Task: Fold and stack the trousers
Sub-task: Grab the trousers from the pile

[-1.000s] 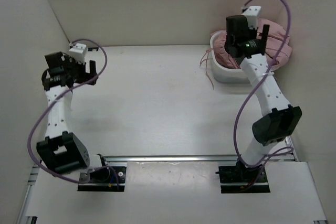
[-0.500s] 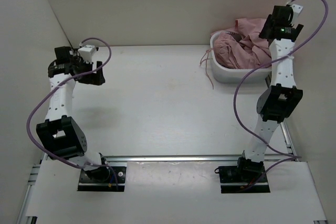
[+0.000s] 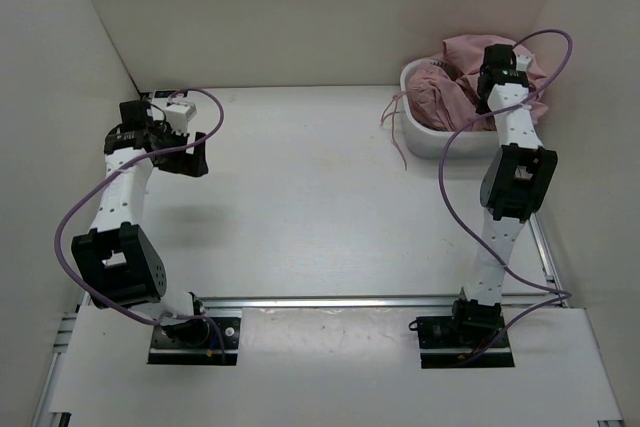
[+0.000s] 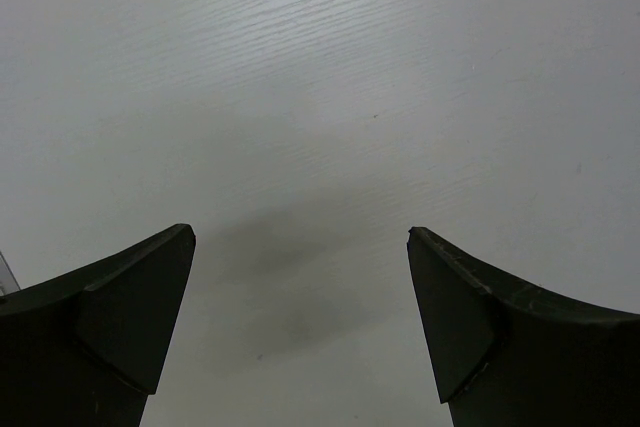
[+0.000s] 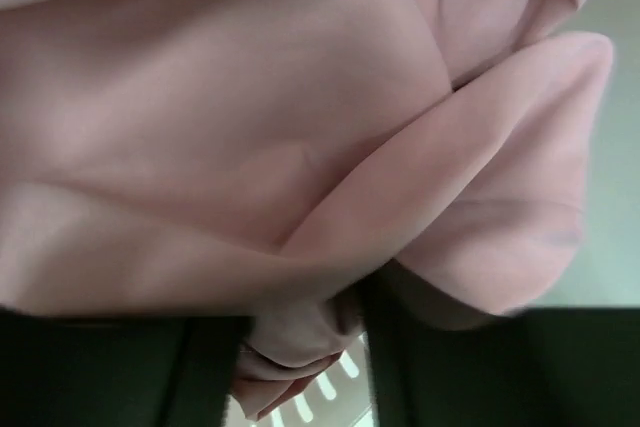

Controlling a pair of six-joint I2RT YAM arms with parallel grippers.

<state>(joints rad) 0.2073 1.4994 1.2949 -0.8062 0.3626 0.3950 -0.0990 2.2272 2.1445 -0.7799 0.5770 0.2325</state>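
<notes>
The dusty-pink trousers lie heaped in a white basket at the back right, and their thin drawstrings trail over its left rim onto the table. My right gripper is pushed down into the heap. In the right wrist view a fold of the trousers fills the frame, and the right gripper is still closing on it. My left gripper hangs at the far left above bare table. In its wrist view the left gripper stands wide open with nothing in it.
Pale walls close the table in at the back and on both sides. The basket stands close to the right wall. A metal rail with both arm bases runs along the near edge.
The right arm came down from high above the basket's right side and dropped its gripper into the pink heap, the jaws narrowing on cloth. The left gripper drifted right and toward the near side, still open.
</notes>
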